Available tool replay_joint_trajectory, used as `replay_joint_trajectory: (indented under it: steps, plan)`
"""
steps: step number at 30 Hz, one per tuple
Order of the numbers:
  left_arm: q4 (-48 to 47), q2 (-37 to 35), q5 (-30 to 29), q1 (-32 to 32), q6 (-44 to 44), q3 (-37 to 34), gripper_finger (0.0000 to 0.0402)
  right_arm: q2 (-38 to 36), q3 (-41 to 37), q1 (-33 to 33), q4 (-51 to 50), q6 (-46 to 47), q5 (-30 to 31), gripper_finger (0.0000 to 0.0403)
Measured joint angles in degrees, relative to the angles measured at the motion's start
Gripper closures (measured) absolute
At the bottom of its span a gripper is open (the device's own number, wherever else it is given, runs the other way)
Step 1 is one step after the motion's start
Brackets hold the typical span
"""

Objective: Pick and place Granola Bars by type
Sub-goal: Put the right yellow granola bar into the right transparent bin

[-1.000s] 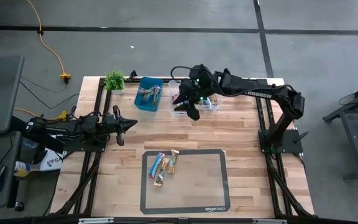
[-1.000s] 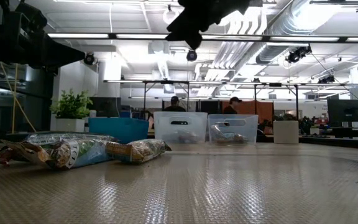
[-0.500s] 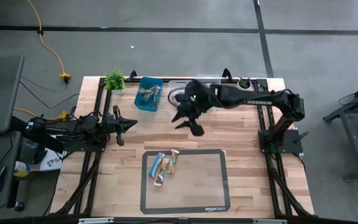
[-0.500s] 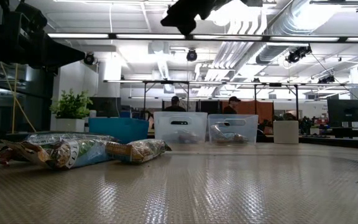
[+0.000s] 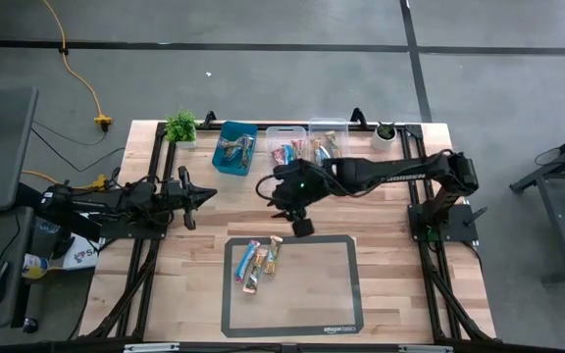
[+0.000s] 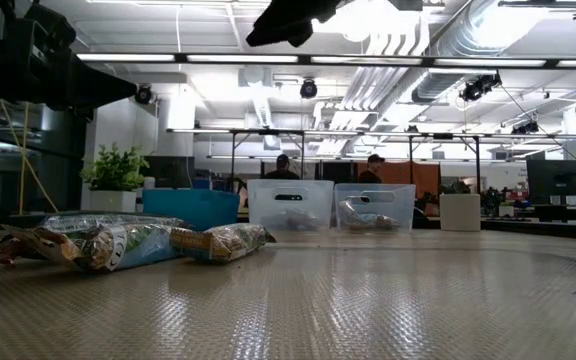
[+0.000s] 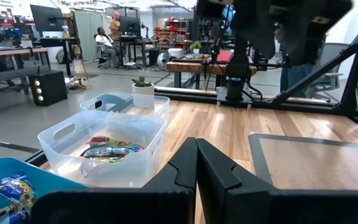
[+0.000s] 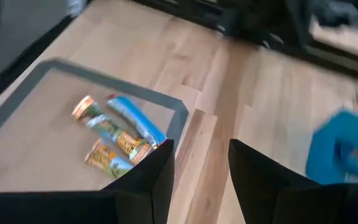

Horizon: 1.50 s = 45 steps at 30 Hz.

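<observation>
My right jaws (image 5: 299, 218) stand parted and hold nothing, raised above the wooden worktop (image 5: 371, 211) just beyond the far edge of the grey-bordered mat (image 5: 341, 294), while my left jaws (image 5: 200, 196) are clenched shut on nothing, parked over the worktop's left side. A small cluster of Granola Bars (image 5: 259, 261) lies on the mat's far-left corner, close to my right jaws, and more bars sit in the teal bin (image 5: 234, 148) and the two clear bins (image 5: 305, 148) along the far edge, beside a small potted plant (image 5: 181, 126)
</observation>
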Motion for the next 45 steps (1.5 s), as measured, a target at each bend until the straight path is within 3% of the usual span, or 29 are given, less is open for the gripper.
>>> replay_joint_trajectory:
  steps: [8,14,20,24,26,29,33,37,41,45]
  plan:
    - [0.1,0.0,0.0,0.0,0.0,0.0,0.0401,2.3,1.0,5.8,4.8,30.8,10.7,0.0268]
    - [0.0,0.0,0.1,0.0,0.0,0.0,0.0401,2.4,1.0,10.1,1.0,62.4,18.9,0.0268]
    - [0.0,0.0,0.0,0.0,0.0,0.0,0.0401,3.4,-1.1,14.8,-0.8,79.2,31.4,0.0268]
    - [0.0,0.0,0.0,0.0,0.0,0.0,0.0401,3.7,-6.5,17.5,3.9,92.7,40.1,0.0268]
    - [0.0,0.0,0.0,0.0,0.0,0.0,0.0401,3.7,-10.6,18.7,12.6,99.3,44.2,0.0268]
    - [0.0,0.0,0.0,0.0,0.0,0.0,0.0401,3.8,-17.7,19.8,30.4,98.3,44.3,0.0268]
    - [0.0,0.0,0.0,0.0,0.0,0.0,0.0401,4.0,-26.7,19.7,53.9,86.7,43.2,0.0268]
    - [0.0,0.0,0.0,0.0,0.0,0.0,0.0401,4.0,-32.2,19.7,68.2,84.4,48.3,0.0268]
    - [0.0,0.0,0.0,0.0,0.0,0.0,0.0401,4.1,-31.4,19.7,61.7,93.5,49.5,0.0268]
    - [0.0,0.0,0.0,0.0,0.0,0.0,0.0401,4.1,-19.7,19.9,35.1,96.7,48.2,0.0270]
